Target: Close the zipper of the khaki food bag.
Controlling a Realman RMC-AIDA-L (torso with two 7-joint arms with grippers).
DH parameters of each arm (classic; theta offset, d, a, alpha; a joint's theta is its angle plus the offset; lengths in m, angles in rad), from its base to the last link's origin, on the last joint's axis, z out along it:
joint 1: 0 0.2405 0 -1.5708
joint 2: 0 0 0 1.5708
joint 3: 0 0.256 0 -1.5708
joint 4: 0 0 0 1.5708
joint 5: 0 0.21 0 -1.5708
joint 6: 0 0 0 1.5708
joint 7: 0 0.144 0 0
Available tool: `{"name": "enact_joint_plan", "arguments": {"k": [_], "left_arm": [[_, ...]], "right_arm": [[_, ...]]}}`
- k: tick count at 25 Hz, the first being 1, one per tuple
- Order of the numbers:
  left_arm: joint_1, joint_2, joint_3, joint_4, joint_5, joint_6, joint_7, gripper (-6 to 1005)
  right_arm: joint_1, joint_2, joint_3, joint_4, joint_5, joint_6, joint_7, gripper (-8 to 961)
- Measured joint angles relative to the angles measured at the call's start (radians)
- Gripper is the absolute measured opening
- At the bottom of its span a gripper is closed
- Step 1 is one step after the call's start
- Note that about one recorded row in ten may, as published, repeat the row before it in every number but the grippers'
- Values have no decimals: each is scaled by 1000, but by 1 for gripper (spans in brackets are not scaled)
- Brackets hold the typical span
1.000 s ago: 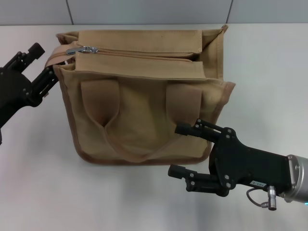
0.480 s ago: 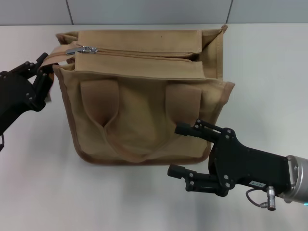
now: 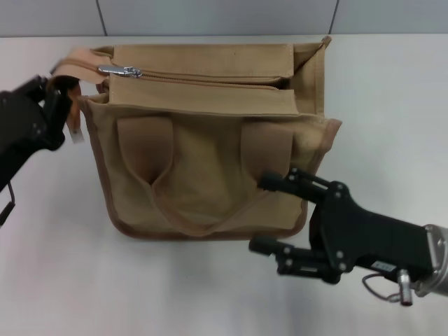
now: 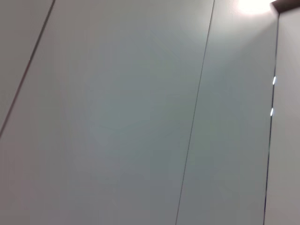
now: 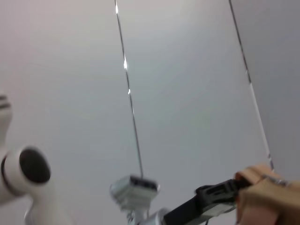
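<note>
Tension along the zipper (image 3: 192, 78) is what this step needs, I think: the khaki food bag (image 3: 203, 147) lies on the white tabletop (image 3: 56, 266), its zipper running across the top face, with the silver slider (image 3: 120, 71) sitting at the bag's left end. The left gripper (image 3: 59, 91) is at the bag's upper-left corner and its jaws appear clenched on the tan end tab (image 3: 70, 64) of the zipper tape. To do it well, this grip should stay firm and pull gently away from the bag, so that the track is straight and the fabric flaps do not bunch when the slider is drawn along. The right gripper (image 3: 280, 213) hovers at the bag's lower-right corner, jaws released and holding nothing; it would have to travel up to the slider. Compared with half a second ago, the end tab is lifted and stretched outward from the bag, and the right gripper sits slightly higher.
</note>
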Motion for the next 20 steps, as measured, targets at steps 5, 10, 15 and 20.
{"name": "enact_joint_plan", "arguments": {"k": [5,10,15,20], "left_arm": [[-48,0,1,-31,-51,60,-36,18],[-105,1,1,-55,-51,80,-68,18],[-173,-2,2,-86,-51,71,-70,18],[-197,-2,2,-96,-51,66,-70,18]], "right_arm": [[11,-4,96,1,1,-24,81,817],[43,-4,215,0,1,-23,202,817],[107,-5,256,-2,1,-18,369,817],[189,-5,252,-4,1,10,492,817]]}}
